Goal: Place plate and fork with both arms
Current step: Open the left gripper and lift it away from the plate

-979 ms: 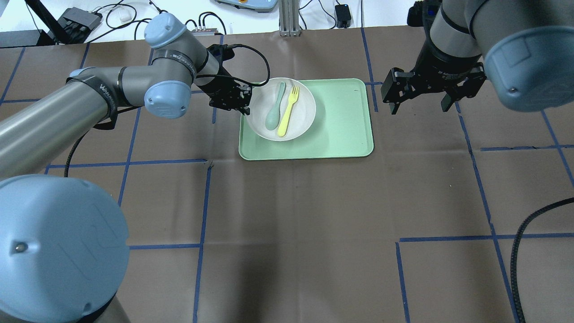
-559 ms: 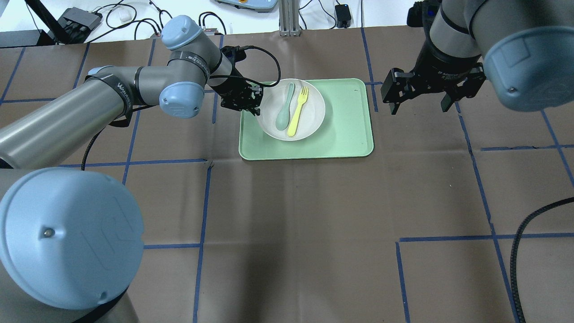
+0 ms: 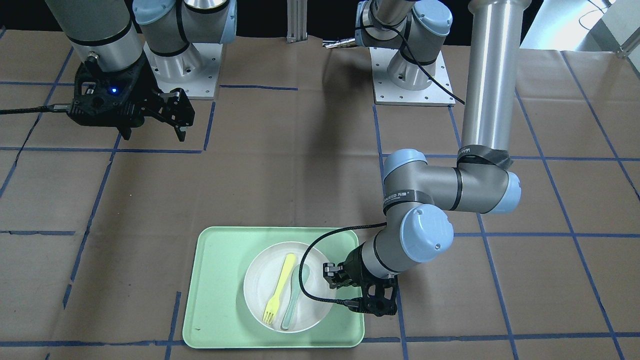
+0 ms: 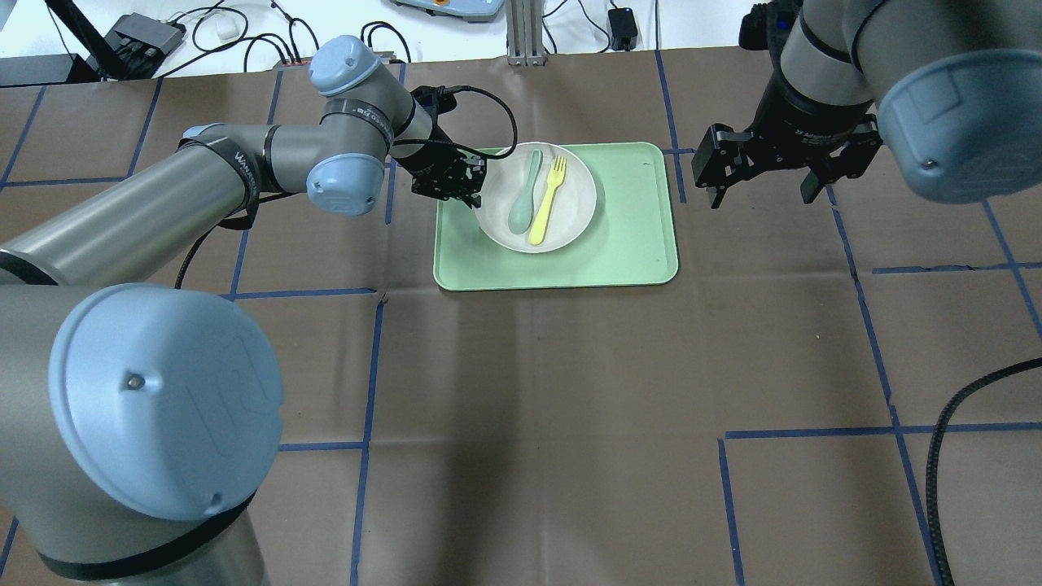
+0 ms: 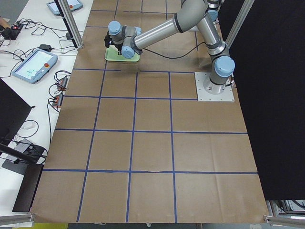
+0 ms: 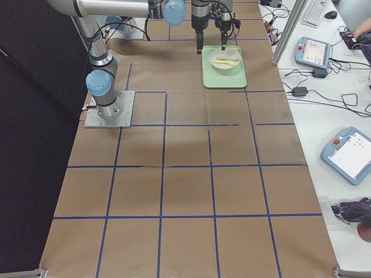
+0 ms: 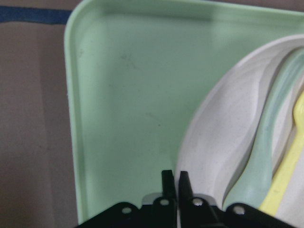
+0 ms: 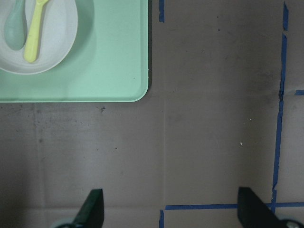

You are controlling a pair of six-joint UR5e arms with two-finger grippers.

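Note:
The off-white plate [image 4: 574, 199] lies on the mint-green tray [image 4: 635, 236], with the pale-yellow fork [image 4: 545, 199] and a grey-green spoon [image 4: 525, 191] lying in it. My left gripper [image 4: 470, 198] is shut on the plate's left rim; the left wrist view shows its fingers [image 7: 166, 183] pinching the rim of the plate [image 7: 213, 133] next to the spoon [image 7: 266, 142] and fork [image 7: 294, 156]. My right gripper [image 4: 761, 195] hangs open and empty above the table, right of the tray. The right wrist view shows the plate [image 8: 57, 42] and fork [image 8: 34, 33] at its top left.
The tray [image 3: 220, 280] lies at the table's far middle, on brown paper with blue tape lines. A black cable [image 3: 310, 265] from the left wrist loops over the plate's edge. Cables and devices lie beyond the table's far edge.
My left gripper has moved right, holding the plate's rim, and the plate with fork and spoon has shifted right on the tray. The right arm has not moved.

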